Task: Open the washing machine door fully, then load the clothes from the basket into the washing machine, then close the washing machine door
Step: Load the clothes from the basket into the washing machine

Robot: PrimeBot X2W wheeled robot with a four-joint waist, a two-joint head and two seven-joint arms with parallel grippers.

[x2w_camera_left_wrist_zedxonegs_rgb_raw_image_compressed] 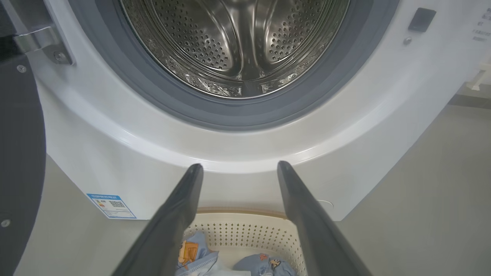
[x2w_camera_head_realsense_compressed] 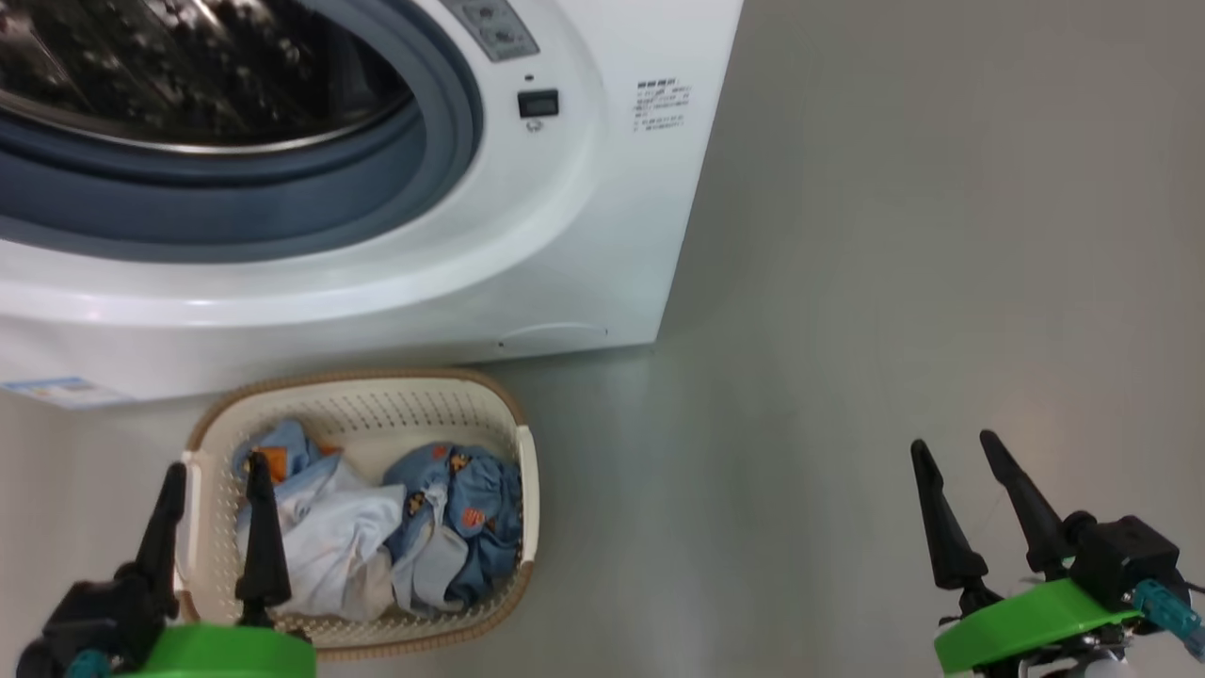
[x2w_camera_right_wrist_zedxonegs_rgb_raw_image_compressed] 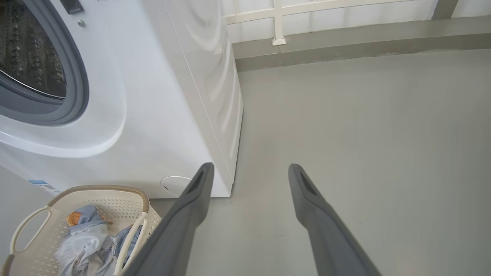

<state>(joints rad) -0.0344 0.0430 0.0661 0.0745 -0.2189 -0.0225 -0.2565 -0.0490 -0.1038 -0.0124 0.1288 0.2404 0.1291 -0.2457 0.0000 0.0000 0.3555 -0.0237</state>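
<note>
The white washing machine (x2w_camera_head_realsense_compressed: 584, 235) stands with its steel drum (x2w_camera_left_wrist_zedxonegs_rgb_raw_image_compressed: 238, 38) exposed. Its door (x2w_camera_left_wrist_zedxonegs_rgb_raw_image_compressed: 19, 153) is swung out, a dark panel on a hinge at the left edge of the left wrist view. On the floor right in front of the machine sits the cream basket (x2w_camera_head_realsense_compressed: 358, 381), holding pale and medium blue clothes (x2w_camera_head_realsense_compressed: 377, 527). My left gripper (x2w_camera_head_realsense_compressed: 215, 463) hangs open and empty above the basket's left side, pointing toward the machine (x2w_camera_left_wrist_zedxonegs_rgb_raw_image_compressed: 239, 165). Over bare floor to the right, my right gripper (x2w_camera_head_realsense_compressed: 953, 440) is open and empty as well (x2w_camera_right_wrist_zedxonegs_rgb_raw_image_compressed: 250, 165).
Grey floor (x2w_camera_head_realsense_compressed: 894, 282) stretches to the right of the machine. A wall base with a white rail (x2w_camera_right_wrist_zedxonegs_rgb_raw_image_compressed: 276, 23) runs behind it. A blue sticker (x2w_camera_left_wrist_zedxonegs_rgb_raw_image_compressed: 111, 205) marks the machine's lower left front corner.
</note>
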